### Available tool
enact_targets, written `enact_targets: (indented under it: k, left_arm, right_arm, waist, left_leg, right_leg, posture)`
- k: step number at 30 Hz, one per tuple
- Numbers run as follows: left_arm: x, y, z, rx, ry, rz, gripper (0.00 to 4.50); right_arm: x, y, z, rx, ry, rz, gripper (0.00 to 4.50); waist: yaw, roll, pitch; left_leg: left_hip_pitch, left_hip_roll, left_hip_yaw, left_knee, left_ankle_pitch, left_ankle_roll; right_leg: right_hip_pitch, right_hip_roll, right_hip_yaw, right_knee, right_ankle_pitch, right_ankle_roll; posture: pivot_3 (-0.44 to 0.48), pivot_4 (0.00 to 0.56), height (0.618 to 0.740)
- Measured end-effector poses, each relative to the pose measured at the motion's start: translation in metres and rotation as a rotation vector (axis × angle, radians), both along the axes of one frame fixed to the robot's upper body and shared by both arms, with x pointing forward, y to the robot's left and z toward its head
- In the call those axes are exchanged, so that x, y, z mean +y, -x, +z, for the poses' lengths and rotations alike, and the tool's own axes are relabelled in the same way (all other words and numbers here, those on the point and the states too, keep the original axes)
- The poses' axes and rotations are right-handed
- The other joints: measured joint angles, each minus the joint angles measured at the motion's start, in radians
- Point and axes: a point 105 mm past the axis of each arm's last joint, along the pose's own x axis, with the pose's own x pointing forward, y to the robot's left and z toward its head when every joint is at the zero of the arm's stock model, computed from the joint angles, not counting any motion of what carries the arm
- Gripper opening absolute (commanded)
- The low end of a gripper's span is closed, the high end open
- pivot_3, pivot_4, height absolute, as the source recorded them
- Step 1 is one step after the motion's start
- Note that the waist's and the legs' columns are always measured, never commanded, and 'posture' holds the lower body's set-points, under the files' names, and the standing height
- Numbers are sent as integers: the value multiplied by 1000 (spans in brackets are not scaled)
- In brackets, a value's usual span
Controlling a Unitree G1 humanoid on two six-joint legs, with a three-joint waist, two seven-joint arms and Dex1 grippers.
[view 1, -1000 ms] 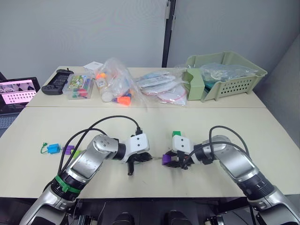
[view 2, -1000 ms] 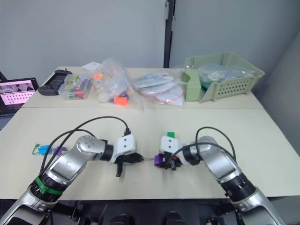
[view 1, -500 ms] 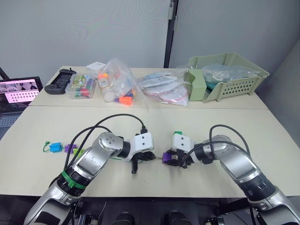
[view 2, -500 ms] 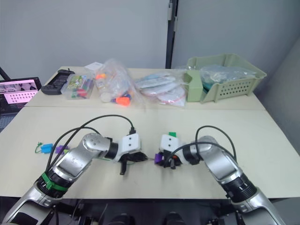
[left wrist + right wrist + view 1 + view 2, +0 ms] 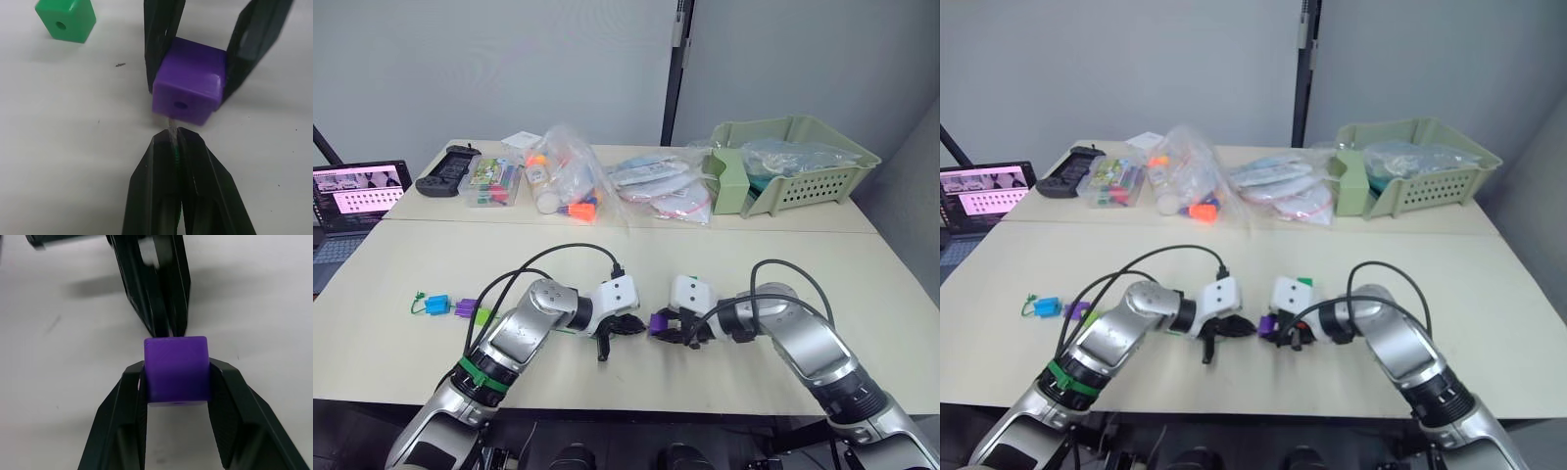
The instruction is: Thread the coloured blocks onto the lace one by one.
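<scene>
My right gripper (image 5: 176, 369) is shut on a purple block (image 5: 188, 88) just above the table, its hole facing my left gripper. My left gripper (image 5: 171, 134) is shut on the green lace, whose pale tip (image 5: 172, 127) pokes out and reaches the block's face just under the hole. In the head views the two grippers meet tip to tip at the table's front middle (image 5: 641, 326). A dark green block (image 5: 66, 19) lies beside the right gripper. Far left, a blue block (image 5: 434, 305), a purple block (image 5: 463, 307) and a lime green one (image 5: 484, 315) sit along the lace.
At the back of the table are clear plastic bags (image 5: 563, 181) with orange-capped items, a clear box of coloured pieces (image 5: 494, 181), a black controller (image 5: 445, 171) and a pale green basket (image 5: 793, 162). A laptop (image 5: 352, 191) stands at the far left.
The head camera has shifted. The gap between my left gripper's tip and the purple block has narrowed, and the lace tip now reaches the block.
</scene>
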Motion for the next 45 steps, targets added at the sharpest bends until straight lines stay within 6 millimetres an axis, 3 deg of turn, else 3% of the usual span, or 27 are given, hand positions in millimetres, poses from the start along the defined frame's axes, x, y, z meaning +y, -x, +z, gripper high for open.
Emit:
enact_targets:
  k: [17, 24, 36, 45]
  left_arm:
    - [14, 7, -3, -8, -33, -45, 0]
    - [23, 13, 6, -14, -7, -62, 0]
    - [25, 13, 16, -29, 23, -59, 0]
    - [24, 13, 11, -37, -4, -54, 0]
  right_arm:
    - [-1, 2, -5, -6, 21, 60, 1175]
    - [-26, 0, -10, 25, 76, -6, 1175]
    - [-24, 2, -11, 8, 72, 0, 1175]
    - [-22, 3, -12, 3, 62, 10, 1175]
  waist:
    - [-4, 0, 0]
    - [-4, 0, 0]
    - [-3, 0, 0]
    - [-5, 0, 0]
  left_leg:
    - [-1, 1, 0, -1, 0, 0]
    - [-2, 1, 0, -1, 0, 0]
    - [-1, 1, 0, -1, 0, 0]
    - [-1, 2, 0, -1, 0, 0]
  right_leg:
    - [-1, 0, 0, 0, 0, 0]
    - [-1, 0, 0, -1, 0, 0]
    - [-1, 0, 0, -1, 0, 0]
    - [-1, 1, 0, -1, 0, 0]
  posture:
    - [0, 150, 740]
    - [0, 150, 740]
    - [0, 150, 740]
    - [0, 150, 740]
